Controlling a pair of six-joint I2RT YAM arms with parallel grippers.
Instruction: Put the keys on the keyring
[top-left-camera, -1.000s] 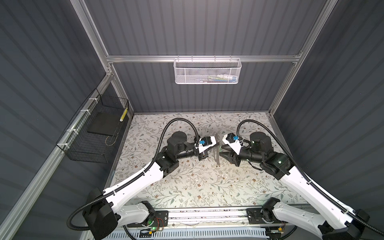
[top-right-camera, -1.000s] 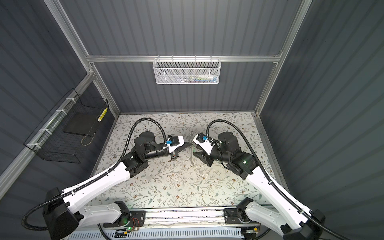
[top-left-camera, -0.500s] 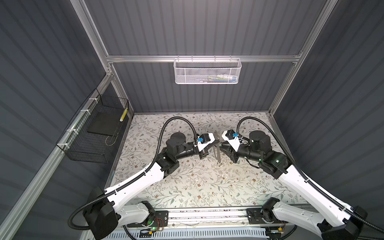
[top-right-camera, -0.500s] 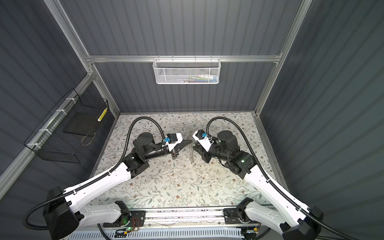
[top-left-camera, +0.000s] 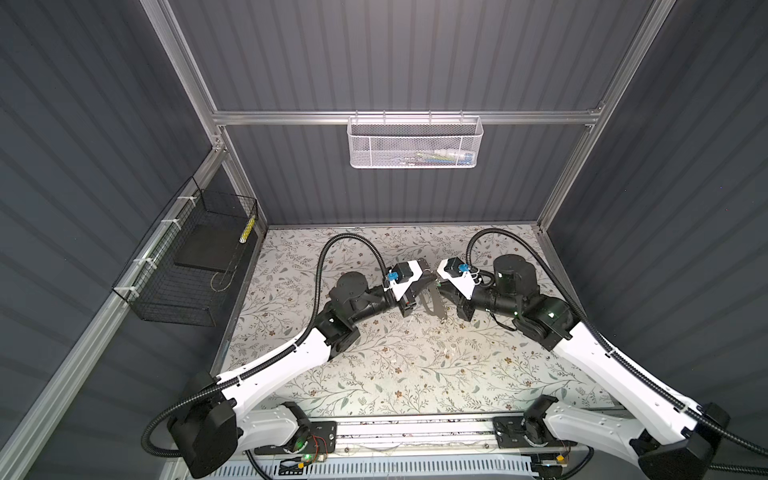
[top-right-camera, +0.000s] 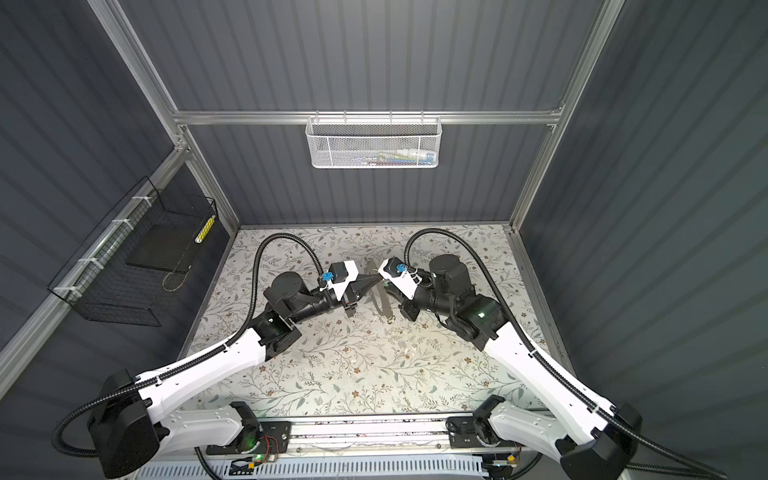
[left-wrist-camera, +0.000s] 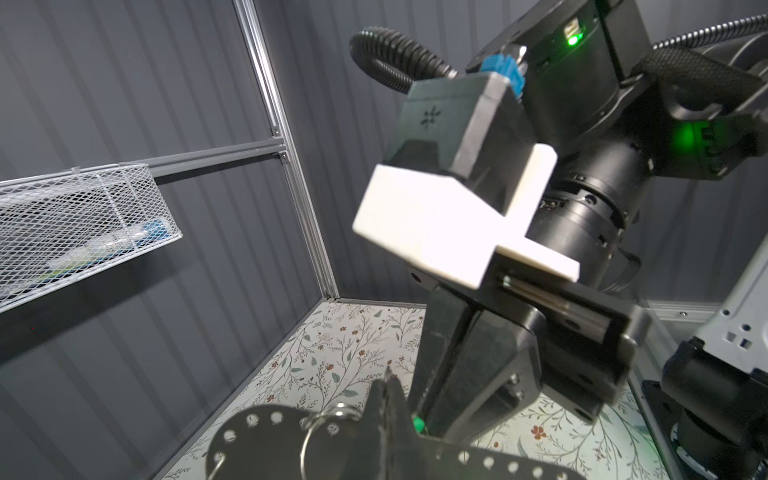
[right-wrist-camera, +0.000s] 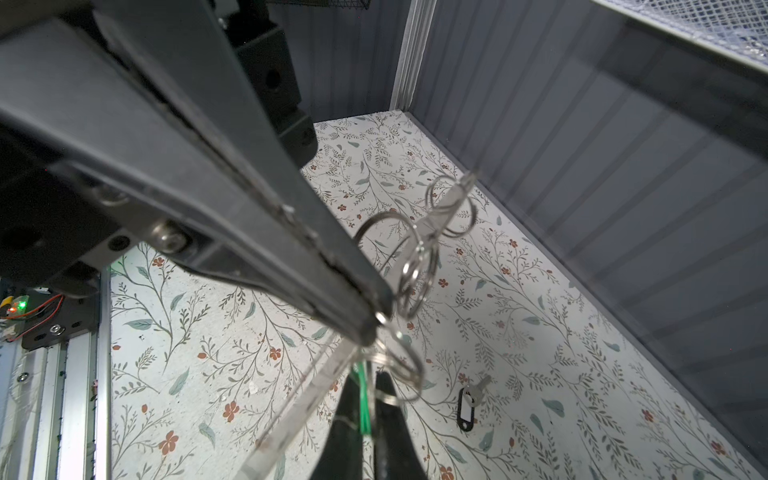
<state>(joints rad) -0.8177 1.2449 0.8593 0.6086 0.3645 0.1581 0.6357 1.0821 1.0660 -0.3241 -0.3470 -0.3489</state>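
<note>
Both grippers meet above the middle of the table at a grey perforated strip (top-left-camera: 432, 301) (right-wrist-camera: 299, 399). The keyring's green tag (right-wrist-camera: 364, 409) shows edge-on between the fingers of my right gripper (right-wrist-camera: 365, 415) (top-right-camera: 385, 283), which is shut on it. Its thin metal ring (right-wrist-camera: 405, 376) loops up to the tip of my left gripper (right-wrist-camera: 374, 328) (left-wrist-camera: 388, 415) (top-right-camera: 375, 282), which is shut and pinches the ring's top. A silver key (right-wrist-camera: 478, 384) joined to a black tag (right-wrist-camera: 465, 409) lies flat on the table beyond the grippers.
More metal rings (right-wrist-camera: 417, 266) hang through the strip's holes. A white mesh basket (top-left-camera: 415, 141) hangs on the back wall and a black wire basket (top-left-camera: 187, 266) on the left wall. The floral table (top-left-camera: 395, 365) ends at a rail along the front.
My right gripper has moved slightly toward the back and closed on the green tag. The left gripper stayed shut and shifted slightly toward the back.
</note>
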